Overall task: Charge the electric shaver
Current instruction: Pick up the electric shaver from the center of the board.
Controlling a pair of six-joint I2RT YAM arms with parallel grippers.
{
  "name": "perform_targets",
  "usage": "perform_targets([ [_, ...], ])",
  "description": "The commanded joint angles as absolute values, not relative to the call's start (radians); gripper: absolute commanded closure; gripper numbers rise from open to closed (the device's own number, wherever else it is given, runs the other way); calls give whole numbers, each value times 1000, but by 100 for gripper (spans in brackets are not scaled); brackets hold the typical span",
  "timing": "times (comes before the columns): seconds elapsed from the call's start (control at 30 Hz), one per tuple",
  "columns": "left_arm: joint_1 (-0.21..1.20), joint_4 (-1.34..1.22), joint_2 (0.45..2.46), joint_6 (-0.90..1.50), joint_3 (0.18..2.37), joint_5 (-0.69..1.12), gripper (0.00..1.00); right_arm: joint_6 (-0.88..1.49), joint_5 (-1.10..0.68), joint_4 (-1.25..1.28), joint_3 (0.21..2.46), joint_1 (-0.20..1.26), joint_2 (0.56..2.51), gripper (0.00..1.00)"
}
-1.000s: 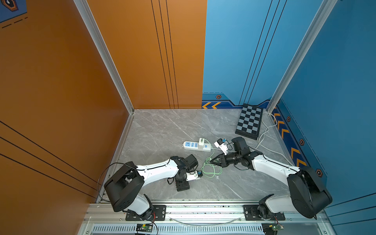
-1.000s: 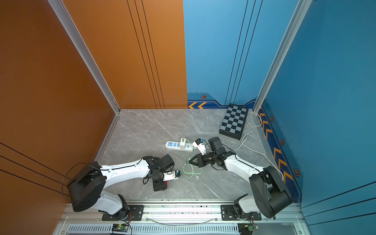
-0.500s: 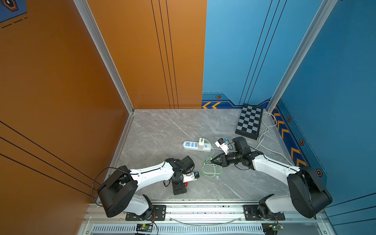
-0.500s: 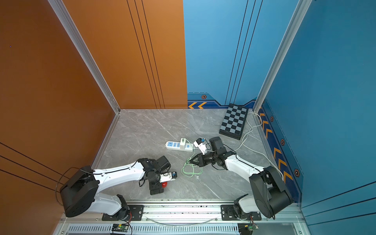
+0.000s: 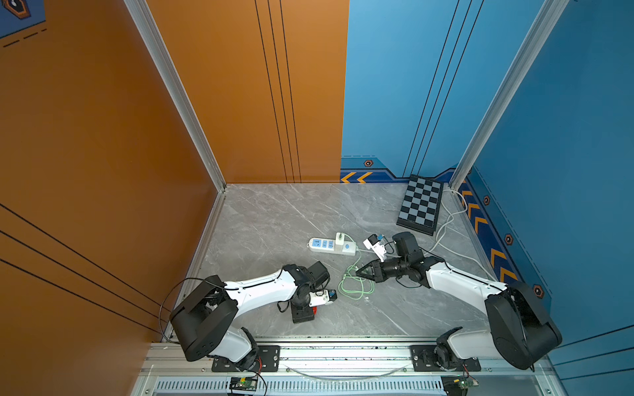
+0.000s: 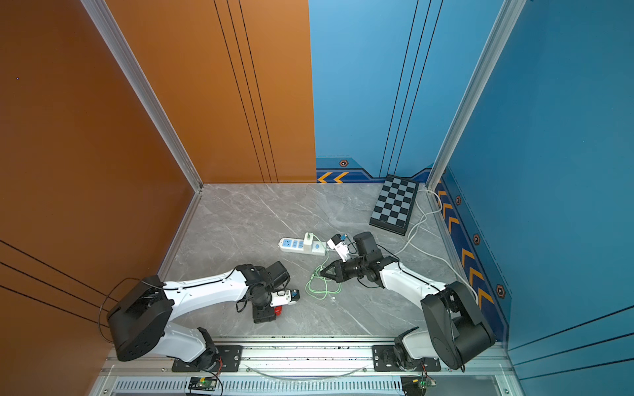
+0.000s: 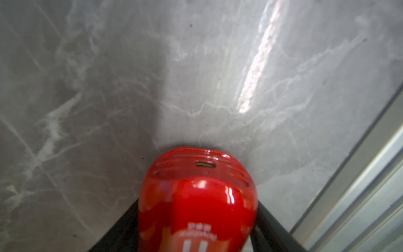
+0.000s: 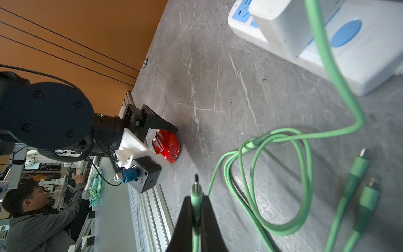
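The wrist camera (image 8: 145, 172) reads "ZED"; the electric shaver (image 7: 196, 207) lettering is blurred.

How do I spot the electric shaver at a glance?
Follow the left arm from the near rail of the grey table to the left gripper. Between its jaws sits the electric shaver, a small glossy red capsule with a slot port in its end. Nothing else on the table is red: power strip and charger block are white, the cable green.

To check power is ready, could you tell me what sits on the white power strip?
A white charger block stands on the power strip, green cable leaving it; the socket beneath is hidden.
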State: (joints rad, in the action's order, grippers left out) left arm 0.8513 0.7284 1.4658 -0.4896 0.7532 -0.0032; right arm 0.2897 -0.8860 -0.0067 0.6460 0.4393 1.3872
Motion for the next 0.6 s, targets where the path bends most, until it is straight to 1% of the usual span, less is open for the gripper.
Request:
perform_targets([
  [0.0,854,701,1502,-500,722,-12,42,304,-876,17,630,437,1364,100],
  [0.07,854,700,1496,-497,716,-14,50,304,-876,20,632,437,1365,100],
  [0.13,854,697,1490,-495,709,-11,64,305,-877,20,631,437,1367,100],
  [0.2,855,695,1484,-489,706,-8,81,305,-876,20,630,436,1365,100],
  [0.27,854,692,1480,-487,703,-10,95,307,-876,17,629,436,1364,100],
  [0.3,856,687,1475,-486,703,-14,100,309,-876,14,629,437,1364,100],
  [0.43,854,686,1443,-483,711,-29,100,318,-871,0,629,448,1361,100],
  [0.57,843,683,1358,-497,717,-79,100,325,-863,-30,640,477,1372,100],
])
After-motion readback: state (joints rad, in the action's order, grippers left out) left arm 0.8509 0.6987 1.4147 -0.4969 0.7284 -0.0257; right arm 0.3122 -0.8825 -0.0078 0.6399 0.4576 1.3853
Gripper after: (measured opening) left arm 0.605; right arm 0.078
